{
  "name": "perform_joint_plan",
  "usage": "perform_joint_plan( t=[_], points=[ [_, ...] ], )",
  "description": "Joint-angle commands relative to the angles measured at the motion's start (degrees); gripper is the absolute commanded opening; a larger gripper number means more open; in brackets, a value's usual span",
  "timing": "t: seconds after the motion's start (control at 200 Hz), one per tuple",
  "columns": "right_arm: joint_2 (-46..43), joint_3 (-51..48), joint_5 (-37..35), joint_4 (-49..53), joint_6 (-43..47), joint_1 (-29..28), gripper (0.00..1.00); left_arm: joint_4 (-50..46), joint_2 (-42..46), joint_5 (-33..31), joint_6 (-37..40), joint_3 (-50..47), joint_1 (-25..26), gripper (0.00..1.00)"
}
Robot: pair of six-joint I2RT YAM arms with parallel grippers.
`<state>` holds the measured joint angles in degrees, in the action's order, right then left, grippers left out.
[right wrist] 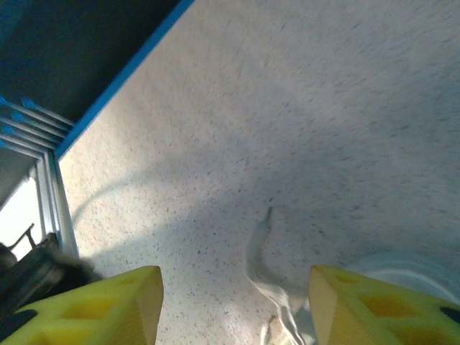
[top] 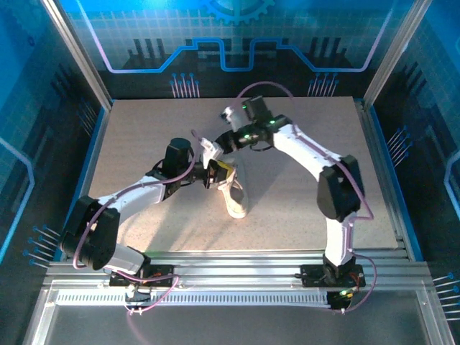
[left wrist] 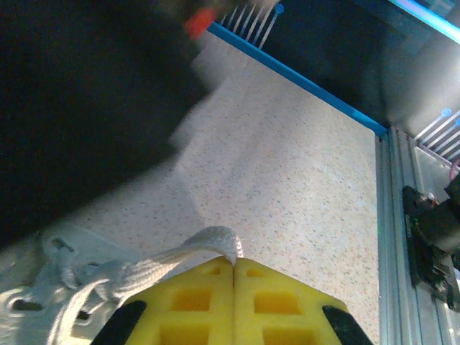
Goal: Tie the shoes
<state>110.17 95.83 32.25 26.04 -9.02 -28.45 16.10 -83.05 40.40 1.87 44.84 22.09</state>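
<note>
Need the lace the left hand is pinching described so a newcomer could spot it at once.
On the speckled table, the white sneaker lies near the middle. From its eyelets a flat woven white lace runs up into the shut yellow fingers of the left hand. The loose lace end on the table, between the right hand's open fingers, is gripped by nothing.

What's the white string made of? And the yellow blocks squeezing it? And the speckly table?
The lace looks like woven fabric cord, white and matte: braided ribbing shows. The fingers of the left gripper look like matte yellow plastic or foam, with moulded square pockets; which one is unclear. The table looks like smooth, dull beige laminate, finely speckled, or perhaps stone-look board.
</note>
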Motion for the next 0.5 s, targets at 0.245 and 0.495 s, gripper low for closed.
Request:
perform_joint_plan(
  t=[0.245, 0.495],
  points=[
    [-19.2, -29.6, 6.5, -25.7, 4.5, 4.8, 0.6, 6.6, -2.3, 4.7, -6.8, 0.1, -2.9, 0.0],
    [-22.1, -44.0, 5.7, -46.4, 9.7, 1.8, 0.69, 10.0, -3.1, 6.3, -10.1, -0.1, -3.6, 0.0]
  ],
)
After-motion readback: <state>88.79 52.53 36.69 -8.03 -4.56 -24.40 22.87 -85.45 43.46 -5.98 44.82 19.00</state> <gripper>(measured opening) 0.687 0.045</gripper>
